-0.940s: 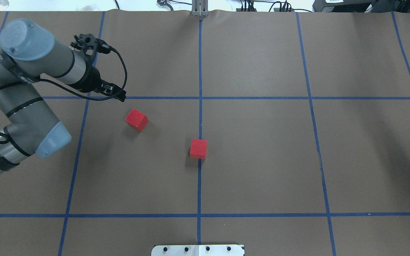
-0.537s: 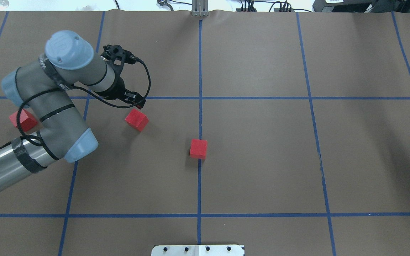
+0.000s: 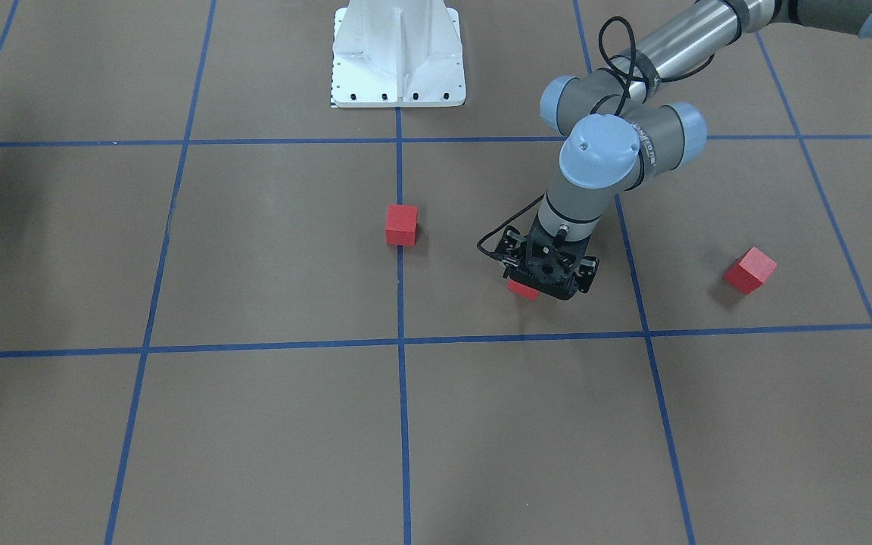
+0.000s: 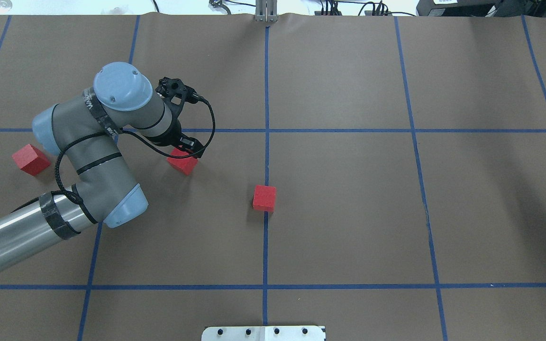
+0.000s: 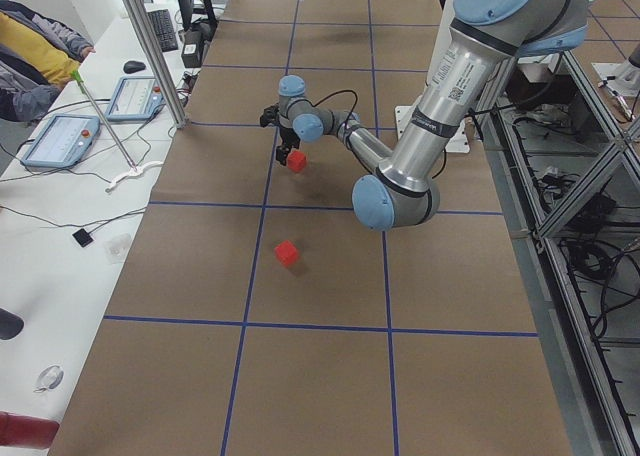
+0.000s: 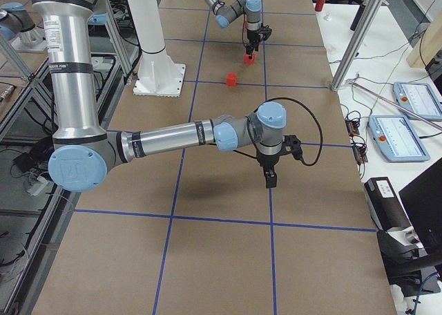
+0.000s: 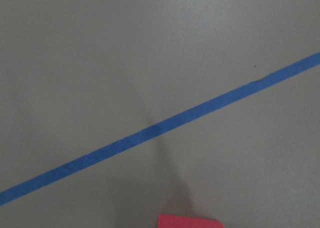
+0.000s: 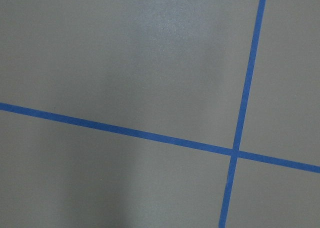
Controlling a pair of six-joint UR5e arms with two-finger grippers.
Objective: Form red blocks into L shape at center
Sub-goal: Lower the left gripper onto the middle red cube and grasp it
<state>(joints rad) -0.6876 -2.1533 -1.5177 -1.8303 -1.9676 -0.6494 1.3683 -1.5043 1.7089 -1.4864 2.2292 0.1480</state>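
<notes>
Since the earlier frames the left arm has swung rightward, uncovering the leftmost red block [image 4: 30, 159]. Nearest the robot, the center red block [image 4: 264, 198] sits on the blue tape line [image 4: 265, 246]; farther and left, the left gripper [image 4: 190, 148] hangs over the middle red block [image 4: 184, 165]. Whether either claw, left or right gripper [image 6: 271, 180], is released or clenched, I cannot tell.

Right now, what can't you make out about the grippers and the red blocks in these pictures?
- Red block under the left gripper: partly covered, contact unclear; cut by the left wrist view's bottom edge.
- Right gripper: only a sliver at the overhead view's right edge.
</notes>
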